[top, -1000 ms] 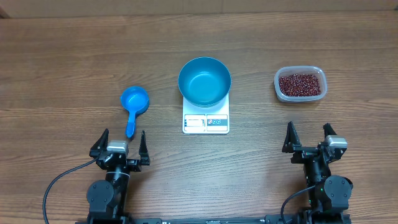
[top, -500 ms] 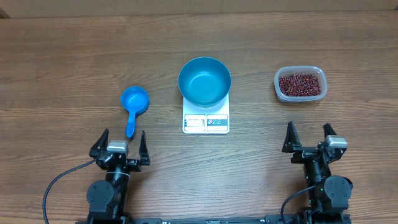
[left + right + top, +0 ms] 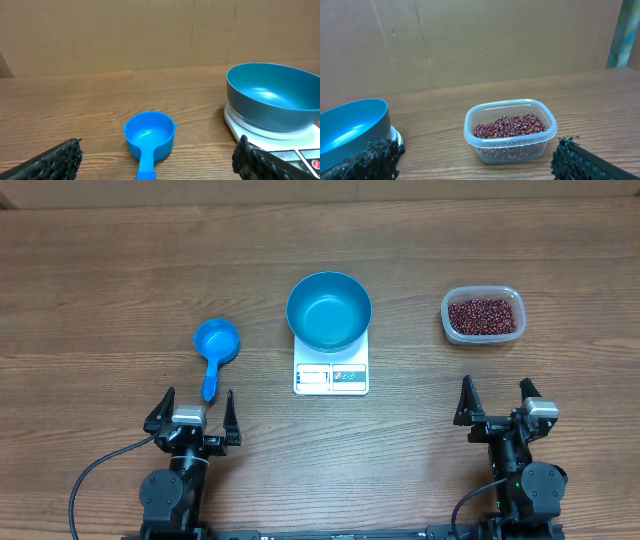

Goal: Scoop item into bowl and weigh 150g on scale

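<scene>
Nothing has shifted in the last second: the left claw [image 3: 199, 400], nearer than the scale [image 3: 331, 377] and to its left, stands wide open and empty, the blue scoop [image 3: 215, 343] lying untouched on the bench [image 3: 100, 280] just beyond it. The bowl [image 3: 329, 310] sits empty on the scale, and the beans [image 3: 483, 316] all lie in the clear tub [image 3: 444, 310] well to the scale's right. The right claw [image 3: 495, 392], nearer and to the right of the scale, likewise gapes with nothing in it, so I judge the task unstarted, with taking up the scoop first.

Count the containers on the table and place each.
3: blue scoop at left, teal bowl on the scale in the middle, clear tub of beans at right. None appears hidden.
</scene>
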Controlling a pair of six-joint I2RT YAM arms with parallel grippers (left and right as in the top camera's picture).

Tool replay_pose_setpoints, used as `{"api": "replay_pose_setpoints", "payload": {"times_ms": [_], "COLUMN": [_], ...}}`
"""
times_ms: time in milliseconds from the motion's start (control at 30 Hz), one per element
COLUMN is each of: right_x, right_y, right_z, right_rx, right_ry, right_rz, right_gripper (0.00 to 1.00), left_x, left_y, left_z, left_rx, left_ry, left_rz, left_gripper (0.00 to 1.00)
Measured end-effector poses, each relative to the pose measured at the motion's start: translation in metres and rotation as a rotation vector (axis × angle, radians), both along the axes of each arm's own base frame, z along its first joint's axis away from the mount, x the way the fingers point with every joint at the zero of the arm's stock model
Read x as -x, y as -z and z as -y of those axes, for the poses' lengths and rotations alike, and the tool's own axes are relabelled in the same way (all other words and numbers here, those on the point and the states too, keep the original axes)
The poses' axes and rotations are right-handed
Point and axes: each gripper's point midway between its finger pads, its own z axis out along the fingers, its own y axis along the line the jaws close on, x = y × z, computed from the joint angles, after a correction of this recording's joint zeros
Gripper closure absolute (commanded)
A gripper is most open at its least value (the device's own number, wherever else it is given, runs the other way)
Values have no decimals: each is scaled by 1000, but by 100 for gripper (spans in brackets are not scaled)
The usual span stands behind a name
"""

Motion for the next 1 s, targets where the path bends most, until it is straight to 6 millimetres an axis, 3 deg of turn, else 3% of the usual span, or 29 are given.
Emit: {"api": "replay_pose_setpoints", "payload": {"times_ms": [600, 800, 1000], "right_x": [0, 0, 0], "right_y": [0, 0, 0], "right_z": [0, 0, 0], "right_rx": [0, 0, 0], "right_ry": [0, 0, 0], "right_rz": [0, 0, -1], "right_gripper": [0, 0, 0], "left_x": [1, 9, 12], "left_y": [0, 5, -28], "left_z": [6, 7, 7], "left_rx": [25, 18, 14], "left_ry": [33, 43, 44], "left_rz": [-4, -105, -112], "left_gripper": [0, 0, 1]}}
